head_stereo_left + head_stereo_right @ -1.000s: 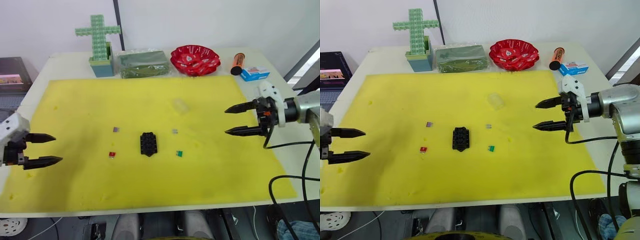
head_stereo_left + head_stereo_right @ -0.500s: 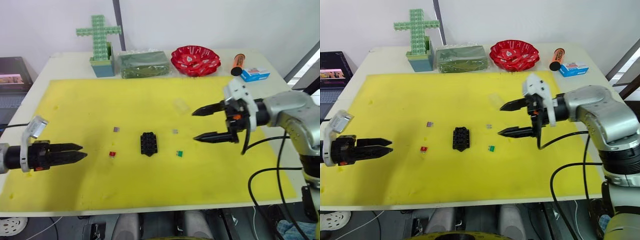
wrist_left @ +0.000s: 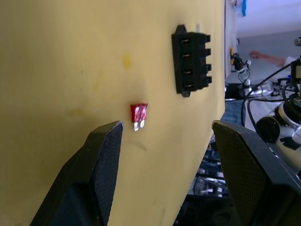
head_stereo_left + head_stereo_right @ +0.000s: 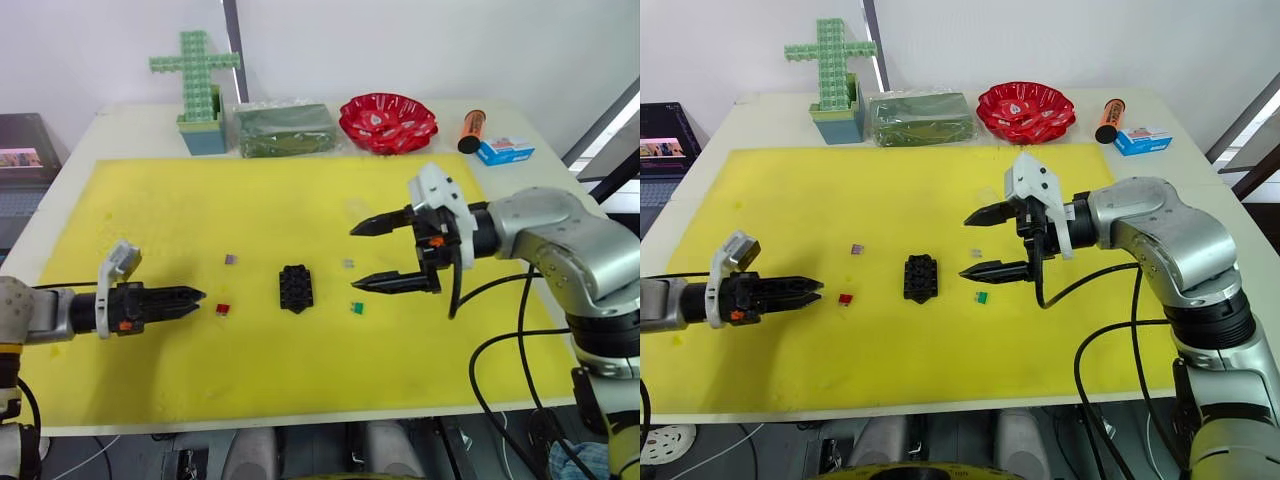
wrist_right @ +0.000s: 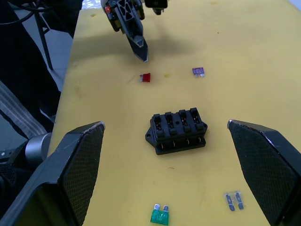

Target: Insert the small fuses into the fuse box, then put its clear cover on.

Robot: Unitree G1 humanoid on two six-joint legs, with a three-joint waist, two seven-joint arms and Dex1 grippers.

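The black fuse box (image 4: 296, 288) lies mid-mat on the yellow foam mat (image 4: 200, 200). Around it lie the small fuses: a red one (image 4: 224, 309), a purple one (image 4: 231, 259), a grey one (image 4: 349, 264) and a green one (image 4: 357, 308). My left gripper (image 4: 195, 296) is open, low over the mat, its tips just left of the red fuse (image 3: 138, 113). My right gripper (image 4: 356, 259) is open, hovering right of the fuse box (image 5: 178, 130) with the grey fuse between its tips in the eye views. The clear cover (image 4: 361, 210) shows faintly just behind its upper finger.
Along the table's far edge stand a green block cross (image 4: 197, 85), a clear bag of green material (image 4: 285, 128), a red bowl (image 4: 388, 120), an orange tube (image 4: 470, 130) and a blue-and-white carton (image 4: 505, 151). Black cables hang off my right arm.
Both grippers have moved inward toward the fuse box. The left one turned and reached right up to the red fuse; the right one swept left over the grey fuse.
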